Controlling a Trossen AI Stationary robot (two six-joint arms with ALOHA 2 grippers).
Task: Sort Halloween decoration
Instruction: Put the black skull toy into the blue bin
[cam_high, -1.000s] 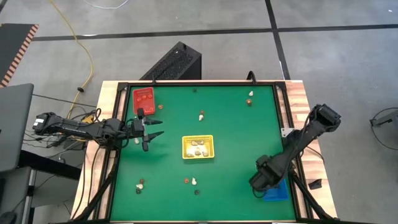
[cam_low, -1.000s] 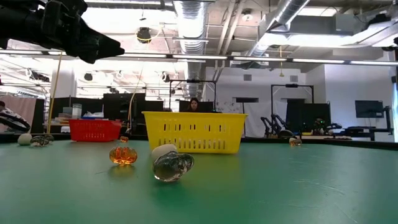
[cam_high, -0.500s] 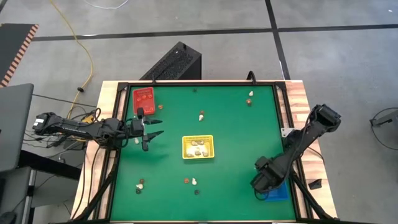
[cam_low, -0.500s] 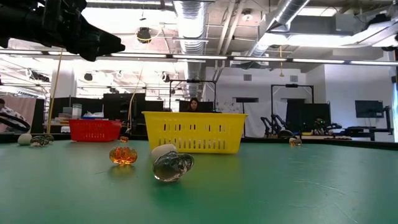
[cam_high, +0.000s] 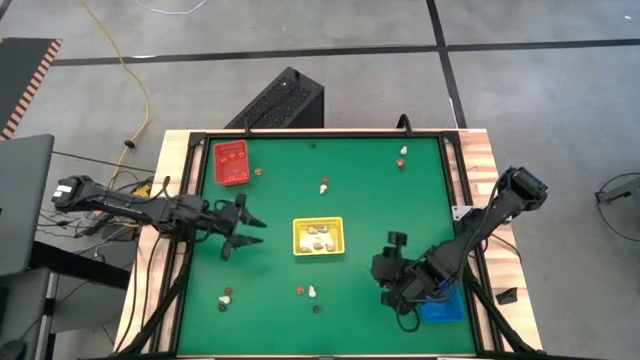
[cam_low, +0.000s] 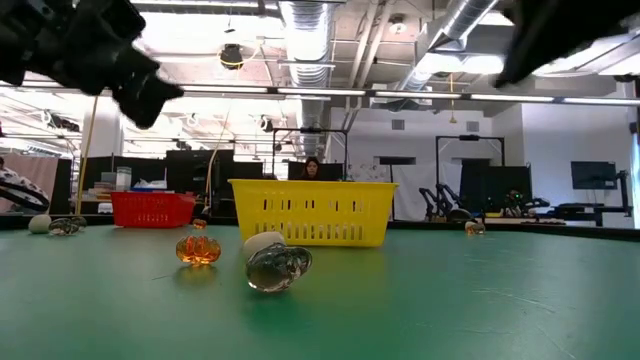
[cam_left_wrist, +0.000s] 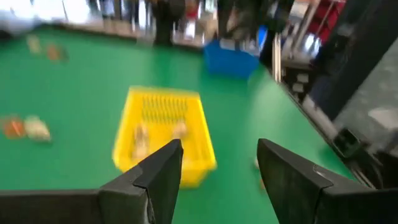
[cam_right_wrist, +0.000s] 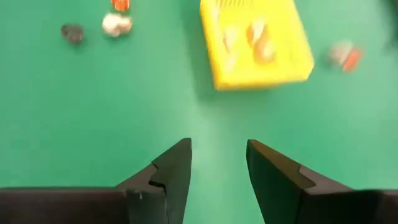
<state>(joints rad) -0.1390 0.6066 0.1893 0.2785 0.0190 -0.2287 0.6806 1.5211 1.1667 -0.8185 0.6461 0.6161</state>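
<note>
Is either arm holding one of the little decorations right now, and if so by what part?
Nothing is held. The left tool and the right tool both stand open over the green table, with nothing between the fingers.

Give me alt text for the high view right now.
Seen from above, a green table holds a rectangular yellow plastic tray at centre with cream trinkets inside. The left gripper hovers beside it, jaws open, and the right gripper hangs near the blue tray. A red tray sits far left; tiny trinkets are scattered around.
</note>
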